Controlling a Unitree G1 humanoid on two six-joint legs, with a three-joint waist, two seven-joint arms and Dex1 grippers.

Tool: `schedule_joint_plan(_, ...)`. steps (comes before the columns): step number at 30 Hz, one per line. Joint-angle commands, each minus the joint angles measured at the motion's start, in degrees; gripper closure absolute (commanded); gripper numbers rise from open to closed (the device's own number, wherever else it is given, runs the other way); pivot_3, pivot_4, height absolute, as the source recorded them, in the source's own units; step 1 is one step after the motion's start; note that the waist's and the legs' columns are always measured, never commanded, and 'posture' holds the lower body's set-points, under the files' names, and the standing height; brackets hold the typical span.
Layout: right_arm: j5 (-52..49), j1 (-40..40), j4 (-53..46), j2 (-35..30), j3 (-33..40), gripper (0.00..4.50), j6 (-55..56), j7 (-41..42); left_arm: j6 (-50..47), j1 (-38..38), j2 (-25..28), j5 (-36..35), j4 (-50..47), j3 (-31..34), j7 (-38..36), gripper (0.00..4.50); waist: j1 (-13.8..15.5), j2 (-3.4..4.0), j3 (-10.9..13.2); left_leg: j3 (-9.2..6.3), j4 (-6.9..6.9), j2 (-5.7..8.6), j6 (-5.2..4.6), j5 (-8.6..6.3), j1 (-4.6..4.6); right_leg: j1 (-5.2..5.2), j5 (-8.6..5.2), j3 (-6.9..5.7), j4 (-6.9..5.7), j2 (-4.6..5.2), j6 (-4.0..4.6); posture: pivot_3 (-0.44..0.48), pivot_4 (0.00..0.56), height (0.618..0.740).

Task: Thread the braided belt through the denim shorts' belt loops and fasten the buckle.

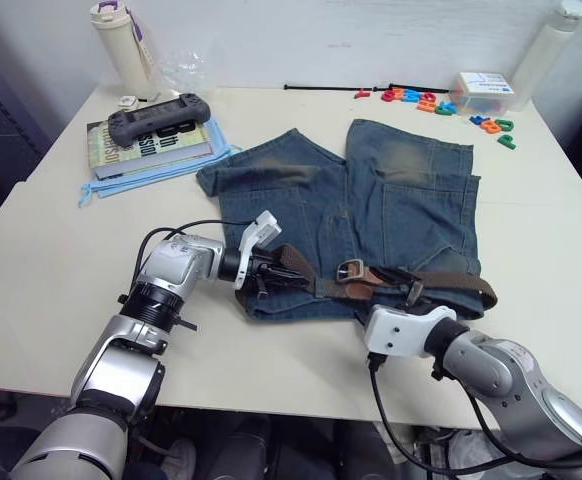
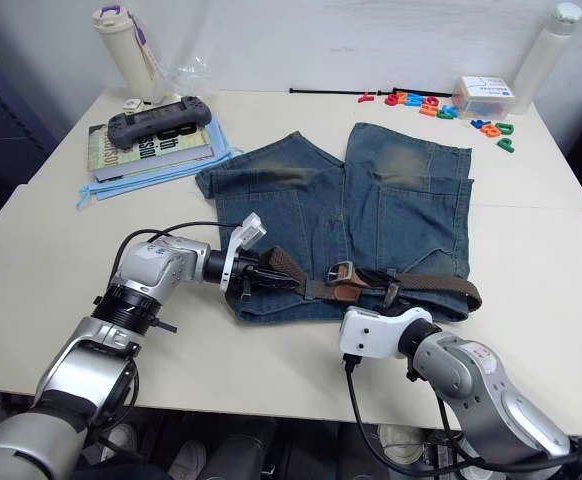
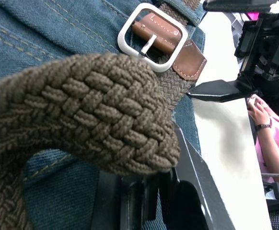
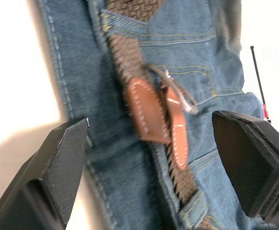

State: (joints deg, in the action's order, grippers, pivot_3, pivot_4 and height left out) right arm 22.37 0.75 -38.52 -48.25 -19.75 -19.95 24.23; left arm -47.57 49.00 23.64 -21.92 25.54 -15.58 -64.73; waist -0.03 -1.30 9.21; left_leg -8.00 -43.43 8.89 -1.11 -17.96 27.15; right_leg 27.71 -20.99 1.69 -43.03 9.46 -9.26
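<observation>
1 cream table (image 1: 61, 270), white wall (image 1: 371, 30)

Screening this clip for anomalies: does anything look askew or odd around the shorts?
The braided belt bulges in a slack loop past the waistband of the denim shorts on the robot's right. A slack bend of it is doubled over in the left end effector, and the buckle is unfastened.

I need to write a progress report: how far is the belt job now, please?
Looks done: the braided belt lies along the waistband of the denim shorts and passes under at least one of the belt loops. In hand: the left gripper is shut on a slack bend of the belt, while the right gripper waits open over the buckle. Left: passing the free end through the buckle and fastening it.
</observation>
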Motion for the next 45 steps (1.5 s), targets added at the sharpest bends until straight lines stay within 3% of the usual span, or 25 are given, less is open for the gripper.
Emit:
schedule_joint_plan(1,2.02,-0.38,-0.55,1.22,1.75,1.88,0.96,0.94,-0.42,-0.19,0.09,0.07,-1.83,0.55,-1.06,4.5,0.01,0.0,0.0,0.0,-0.01,0.0,0.0,0.0,0.0,0.0,0.0,-0.01,0.0,0.0,0.0,0.0,0.15,0.655)
schedule_joint_plan(6,3.56,-0.35,0.22,2.8,2.25,4.28,1.22,2.07,-0.64,-0.27,0.18,0.02,-2.08,0.62,-1.12,4.5,0.0,0.0,0.0,0.0,-0.04,0.0,0.0,0.0,0.0,0.01,0.0,0.0,-0.04,0.0,0.0,0.0,0.15,0.655)
schedule_joint_plan(7,3.8,-0.23,0.29,3.11,2.33,4.4,1.24,2.26,-0.61,-0.25,0.19,0.07,-2.04,0.63,-1.12,4.5,0.0,0.0,0.0,0.0,-0.04,0.0,0.0,0.0,0.0,0.01,0.0,0.0,-0.04,0.0,0.0,0.0,0.15,0.655)
schedule_joint_plan(15,4.89,-0.59,-0.22,5.3,3.18,4.4,2.39,3.65,0.7,-0.65,0.09,-0.23,-2.52,1.37,-1.43,4.5,-0.04,0.0,0.0,0.0,-0.13,0.0,0.01,-0.01,0.01,0.01,0.0,0.0,-0.12,-0.01,0.0,0.0,0.15,0.655)
schedule_joint_plan(20,4.44,-0.73,-1.38,5.93,5.27,4.5,3.1,4.83,0.04,-4.66,2.49,-2.81,-9.74,4.74,-2.08,2.38,-0.17,0.0,0.0,0.05,-0.15,-0.01,0.02,-0.01,0.02,0.07,0.0,0.03,-0.18,0.0,0.01,0.0,0.15,0.655)
schedule_joint_plan(24,3.51,0.06,-2.79,6.44,7.3,4.5,3.4,6.45,-2.05,-9.89,7.3,-6.67,-18.63,10.36,-1.96,0.67,-0.17,0.0,0.0,0.09,-0.17,-0.04,0.05,-0.01,0.02,0.16,-0.02,0.05,-0.32,-0.02,0.05,0.0,0.15,0.655)
schedule_joint_plan(28,2.58,0.92,-4.14,7.0,7.99,4.5,3.83,8.36,-2.36,-18.25,13.53,-10.38,-30.4,13.06,-4.92,0.67,-0.17,0.0,0.0,0.11,-0.2,-0.06,0.11,-0.01,0.02,0.21,-0.06,0.12,-0.44,-0.02,0.1,0.0,0.15,0.655)
schedule_joint_plan(31,2.27,1.15,-4.78,7.22,8.4,4.5,3.98,9.26,-2.26,-23.31,14.4,-12.51,-37.2,14.53,-3.71,0.67,0.12,-0.01,-0.01,0.1,-0.24,-0.06,0.13,-0.02,0.02,0.2,-0.09,0.15,-0.49,0.0,0.16,0.0,0.15,0.655)
schedule_joint_plan(37,2.22,1.0,-5.77,7.15,8.99,4.5,4.24,11.17,4.63,-26.89,10.72,-4.66,-38.96,7.93,4.16,0.67,0.43,-0.02,-0.01,0.06,-0.58,-0.08,0.11,-0.09,0.09,0.08,-0.1,0.19,-0.53,0.04,0.2,0.0,0.15,0.655)
schedule_joint_plan(45,2.66,1.63,-6.57,5.98,12.39,4.5,4.25,12.7,19.72,-31.83,17.46,7.89,-34.12,-0.7,2.04,0.67,-0.01,-0.01,-0.02,0.11,-0.59,-0.16,0.13,-0.15,0.04,0.09,-0.13,0.17,-0.58,0.0,0.24,0.0,0.15,0.655)
